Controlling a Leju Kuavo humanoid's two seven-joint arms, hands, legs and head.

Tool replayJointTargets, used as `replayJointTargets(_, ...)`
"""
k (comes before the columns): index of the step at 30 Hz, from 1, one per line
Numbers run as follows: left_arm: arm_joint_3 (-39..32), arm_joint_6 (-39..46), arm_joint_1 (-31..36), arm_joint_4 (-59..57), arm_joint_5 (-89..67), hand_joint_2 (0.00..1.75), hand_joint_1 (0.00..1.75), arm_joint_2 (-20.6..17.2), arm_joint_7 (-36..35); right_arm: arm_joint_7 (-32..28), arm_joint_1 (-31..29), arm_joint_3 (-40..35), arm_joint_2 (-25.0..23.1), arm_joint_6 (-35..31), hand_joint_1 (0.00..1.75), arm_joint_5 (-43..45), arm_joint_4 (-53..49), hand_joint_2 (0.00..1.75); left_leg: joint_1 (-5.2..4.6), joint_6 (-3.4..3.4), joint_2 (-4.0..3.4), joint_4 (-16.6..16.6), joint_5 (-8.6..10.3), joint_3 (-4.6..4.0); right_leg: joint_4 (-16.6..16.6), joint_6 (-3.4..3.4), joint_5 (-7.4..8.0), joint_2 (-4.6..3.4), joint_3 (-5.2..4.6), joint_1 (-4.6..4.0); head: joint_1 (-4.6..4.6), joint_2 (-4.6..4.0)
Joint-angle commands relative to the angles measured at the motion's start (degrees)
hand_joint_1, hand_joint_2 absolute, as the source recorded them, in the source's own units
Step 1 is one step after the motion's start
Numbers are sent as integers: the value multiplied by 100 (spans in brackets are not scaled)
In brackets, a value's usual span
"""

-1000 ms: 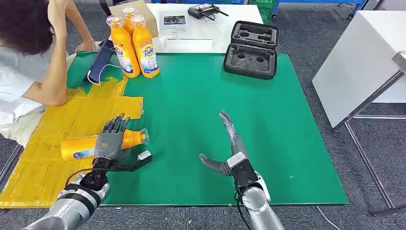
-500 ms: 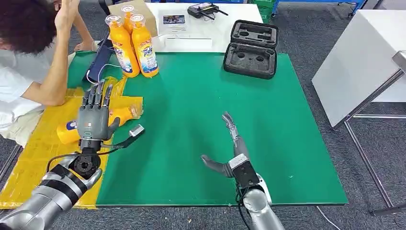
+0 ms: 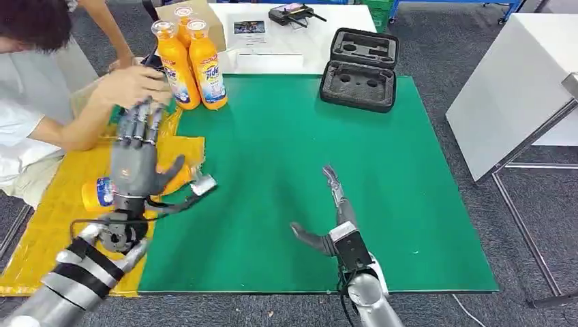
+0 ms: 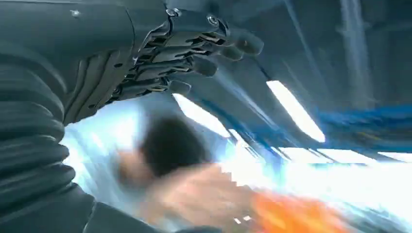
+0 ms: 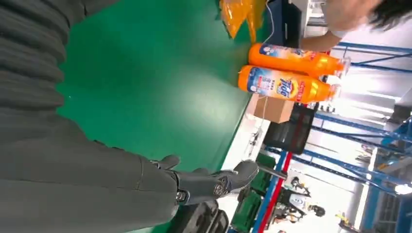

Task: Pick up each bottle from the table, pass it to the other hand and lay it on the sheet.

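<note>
Across the bench lies a broad green mat (image 3: 293,157), with a crinkled yellow plastic sheet (image 3: 54,225) along its left edge. A person's arm (image 3: 102,102) reaches over the far left corner beside three upright orange detergent bottles (image 3: 187,65). One orange bottle (image 3: 102,192) lies on the sheet under the raised left hand (image 3: 136,160), fingers spread, holding nothing. The right hand (image 3: 330,218) hovers near the front edge, fingers apart.
</note>
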State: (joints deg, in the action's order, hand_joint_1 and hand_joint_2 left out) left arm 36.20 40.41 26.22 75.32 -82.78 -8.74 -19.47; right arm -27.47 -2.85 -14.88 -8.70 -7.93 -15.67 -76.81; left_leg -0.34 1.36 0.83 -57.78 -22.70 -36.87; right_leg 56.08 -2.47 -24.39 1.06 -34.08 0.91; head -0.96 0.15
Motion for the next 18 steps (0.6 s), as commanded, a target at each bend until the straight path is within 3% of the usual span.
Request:
replayJointTargets(1,-3537,-1273,-1029,-1817,4674,175,0,2704,5606,110,530,705,-219,-78,0,-203,-552,175,3,0,-8,7,-10,22,-20,0,0,-15,41,-3,61,0)
replayJointTargets(2,-3279,-1287,-1186,-1578,4790,175,0,2626,5469,108,630,780,-225,-38,0,-257,-669,175,-11,-2,-44,26,-16,20,-32,-4,13,-47,86,7,70,0)
replayJointTargets(5,-3129,-1230,-1188,-1569,4916,175,0,2519,5383,99,668,856,-259,43,0,-299,-713,175,-30,3,-83,9,-39,44,-16,-3,16,-69,77,20,52,0)
replayJointTargets(10,-3092,-1212,-1122,-1643,5010,175,0,2455,5382,94,630,879,-300,63,0,-326,-669,175,-3,9,-40,1,-28,16,-13,-14,3,-34,67,-2,52,0)
replayJointTargets(12,-3106,-1347,-1129,-1634,5189,175,0,2476,5369,94,628,900,-316,60,0,-323,-662,175,-2,6,-60,2,-36,31,-13,-14,1,-51,84,-5,52,0)
replayJointTargets(14,-2972,-2678,-1471,-1286,6005,175,0,2561,5124,120,832,1164,-402,2,0,-331,-841,175,2,-1,-64,1,-47,54,-15,-7,-8,-54,110,-11,48,0)
replayJointTargets(15,-2878,-3162,-1726,-1069,6312,175,0,2601,4949,67,987,1332,-460,18,0,-322,-997,175,-4,9,-47,5,-31,21,-13,-16,3,-34,74,-4,50,0)
replayJointTargets(18,-2715,-3607,-1985,-987,6619,175,0,2632,4791,8,1154,1631,-571,76,0,-389,-1107,175,-9,11,-45,7,-34,27,-16,-19,-1,-34,81,1,50,0)
